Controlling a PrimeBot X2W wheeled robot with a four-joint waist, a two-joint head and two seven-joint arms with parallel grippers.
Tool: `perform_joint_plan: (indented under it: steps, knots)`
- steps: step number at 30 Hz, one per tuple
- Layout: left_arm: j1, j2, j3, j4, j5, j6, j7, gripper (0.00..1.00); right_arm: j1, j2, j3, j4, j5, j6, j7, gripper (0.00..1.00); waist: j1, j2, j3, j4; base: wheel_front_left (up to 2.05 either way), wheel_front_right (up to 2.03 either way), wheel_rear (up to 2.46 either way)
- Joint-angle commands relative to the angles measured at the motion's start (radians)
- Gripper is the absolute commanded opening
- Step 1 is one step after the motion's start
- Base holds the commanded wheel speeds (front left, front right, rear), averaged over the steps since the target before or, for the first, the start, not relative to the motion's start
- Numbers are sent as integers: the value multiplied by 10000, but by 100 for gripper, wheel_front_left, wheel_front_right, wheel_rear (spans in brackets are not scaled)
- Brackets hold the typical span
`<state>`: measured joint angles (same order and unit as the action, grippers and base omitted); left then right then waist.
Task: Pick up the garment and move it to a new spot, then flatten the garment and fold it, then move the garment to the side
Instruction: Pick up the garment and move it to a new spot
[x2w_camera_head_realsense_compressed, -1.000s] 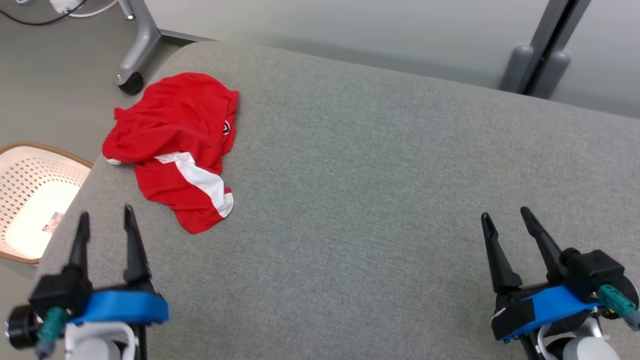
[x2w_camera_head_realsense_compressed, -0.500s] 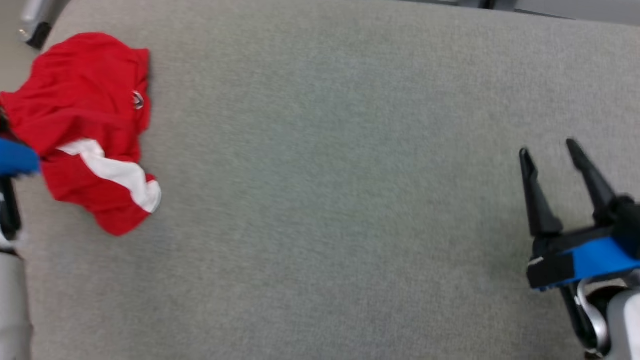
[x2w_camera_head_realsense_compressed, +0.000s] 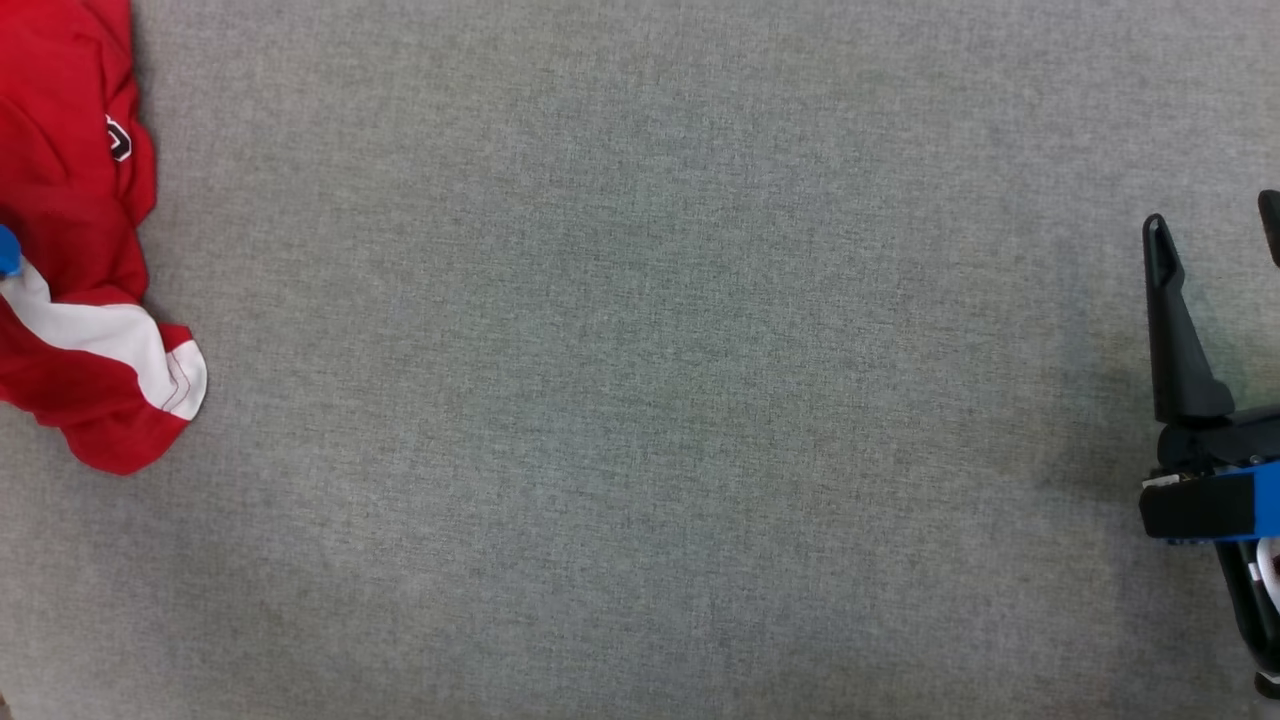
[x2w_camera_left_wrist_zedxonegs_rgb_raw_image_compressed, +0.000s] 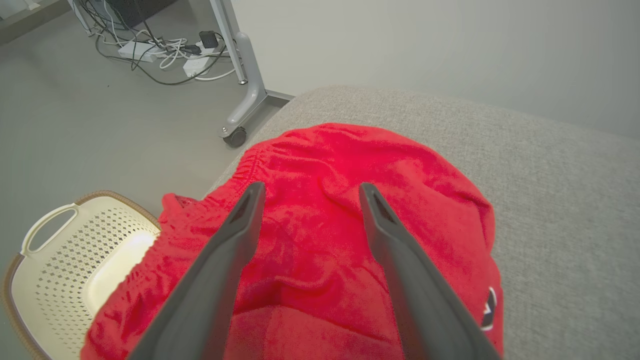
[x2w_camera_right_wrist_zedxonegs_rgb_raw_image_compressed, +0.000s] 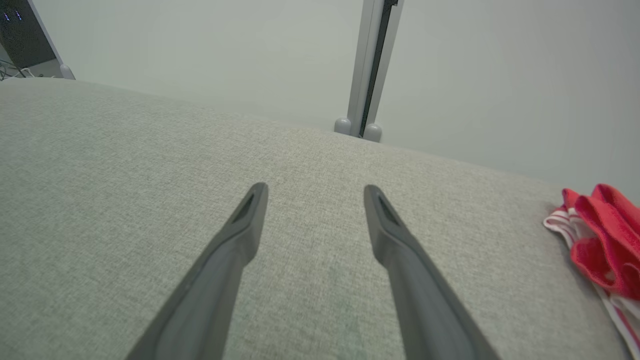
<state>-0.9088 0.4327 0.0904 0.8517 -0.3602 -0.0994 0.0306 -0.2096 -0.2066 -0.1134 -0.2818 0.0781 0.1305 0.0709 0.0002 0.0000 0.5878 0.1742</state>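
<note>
A grey woven upholstered surface (x2w_camera_head_realsense_compressed: 640, 400) with a rounded far edge spans the foreground. Behind it stands a plain pale wall (x2w_camera_left_wrist_zedxonegs_rgb_raw_image_compressed: 425, 45), evenly lit. A vertical metal post (x2w_camera_right_wrist_zedxonegs_rgb_raw_image_compressed: 370, 65) on two rounded feet (x2w_camera_right_wrist_zedxonegs_rgb_raw_image_compressed: 357, 129) stands against the wall. Left of the surface lies a smooth grey floor (x2w_camera_left_wrist_zedxonegs_rgb_raw_image_compressed: 100, 125), bearing a grey metal leg (x2w_camera_left_wrist_zedxonegs_rgb_raw_image_compressed: 245, 100) on a black caster (x2w_camera_left_wrist_zedxonegs_rgb_raw_image_compressed: 236, 136), tangled cables and white power strips (x2w_camera_left_wrist_zedxonegs_rgb_raw_image_compressed: 165, 55), and a cream perforated basket (x2w_camera_left_wrist_zedxonegs_rgb_raw_image_compressed: 75, 240) with a brown rim.
</note>
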Motion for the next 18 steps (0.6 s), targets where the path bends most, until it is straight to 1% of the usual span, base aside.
perform_joint_plan:
  steps: [1, 3, 5, 8, 9, 14, 16, 17, 18]
  knots:
    - [-294, 22, -72, 509, -83, -57, 289, 100, -124, -88, -56, -152, -56, 7, 75, 100, -2, 0, 90, 35, 0, 0, 0]
    - [-428, -44, -243, 1102, -104, -112, 734, 100, -143, -111, -83, -212, -55, 7, 142, 100, -2, 0, 119, 41, 0, 0, 0]
    - [-560, -187, -269, 1674, -297, -166, 1240, 100, -151, -127, -87, -255, -64, 7, 177, 100, -2, 0, 122, 48, 0, 0, 0]
    - [-665, -238, -261, 2416, -598, -232, 2051, 100, -152, -128, -41, -295, -81, 7, 232, 100, -2, 0, 87, 39, 0, 0, 0]
    - [-665, -238, -261, 2416, -598, -232, 2051, 100, -152, -128, -41, -295, -81, 7, 232, 100, -2, 0, 87, 39, 0, 0, 0]
    - [-641, -473, -319, 3484, -1073, -302, 3716, 100, -211, -103, 63, -288, -78, 7, 278, 100, -2, 0, 15, -51, 0, 0, 0]
    - [-694, -521, -382, 3526, -1221, -326, 3930, 100, -231, -90, 99, -306, -68, 7, 280, 100, -2, 0, 7, -102, 0, 0, 0]
    - [-726, -505, -410, 3499, -1264, -333, 3947, 92, -238, -83, 93, -305, -59, 7, 271, 100, -2, 0, 2, -130, 0, 0, 0]
    - [-759, -523, -464, 3425, -1329, -338, 3931, 0, -237, -72, 77, -295, -49, 7, 253, 100, -2, 0, -5, -156, 0, 0, 0]
